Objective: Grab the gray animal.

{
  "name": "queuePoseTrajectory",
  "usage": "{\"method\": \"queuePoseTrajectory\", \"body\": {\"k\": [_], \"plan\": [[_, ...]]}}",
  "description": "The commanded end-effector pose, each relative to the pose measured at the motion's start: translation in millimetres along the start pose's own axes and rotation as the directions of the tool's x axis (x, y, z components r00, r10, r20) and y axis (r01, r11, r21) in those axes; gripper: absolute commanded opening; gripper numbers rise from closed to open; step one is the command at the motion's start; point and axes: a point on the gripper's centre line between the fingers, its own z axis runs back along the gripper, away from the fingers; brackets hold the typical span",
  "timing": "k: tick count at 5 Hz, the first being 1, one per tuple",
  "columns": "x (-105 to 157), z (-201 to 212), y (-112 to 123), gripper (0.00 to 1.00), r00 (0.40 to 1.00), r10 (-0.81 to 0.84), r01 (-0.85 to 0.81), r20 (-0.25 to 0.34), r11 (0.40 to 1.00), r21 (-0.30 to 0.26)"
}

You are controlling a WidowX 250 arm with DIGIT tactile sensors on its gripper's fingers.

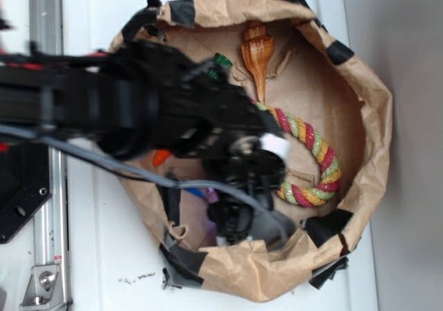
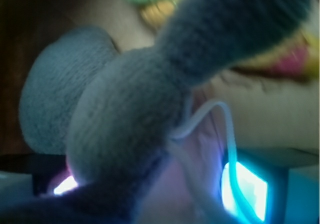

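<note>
The gray animal point(image 2: 125, 124) is a soft gray plush that fills the wrist view, with a rounded ear point(image 2: 60, 84) at the left and a thin white string loop point(image 2: 227, 129) at the right. It sits between the two glowing pads point(image 2: 245, 189) of my gripper point(image 2: 155, 194), which is only starting to close on it. In the exterior view my gripper point(image 1: 239, 217) is low inside the paper-lined basket point(image 1: 374, 117) near its front wall. A bit of the gray animal point(image 1: 271, 226) shows beside the gripper, mostly hidden by the arm.
A striped rope toy point(image 1: 318, 152) curves along the basket's right side and also shows in the wrist view point(image 2: 295, 59). An orange carrot-like toy point(image 1: 256, 55) lies at the back. Small orange point(image 1: 160, 157) and blue point(image 1: 197, 192) items peek from under the arm.
</note>
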Motion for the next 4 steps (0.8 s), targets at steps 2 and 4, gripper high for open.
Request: {"method": "queuePoseTrajectory", "body": {"k": [2,4], "plan": [[-13,41,-15,0.0,0.996,-0.059,0.055,0.063,0.996,0.067],[-17,126,-4,0.0,0.974,0.018,-0.036,0.227,0.997,0.073]]}}
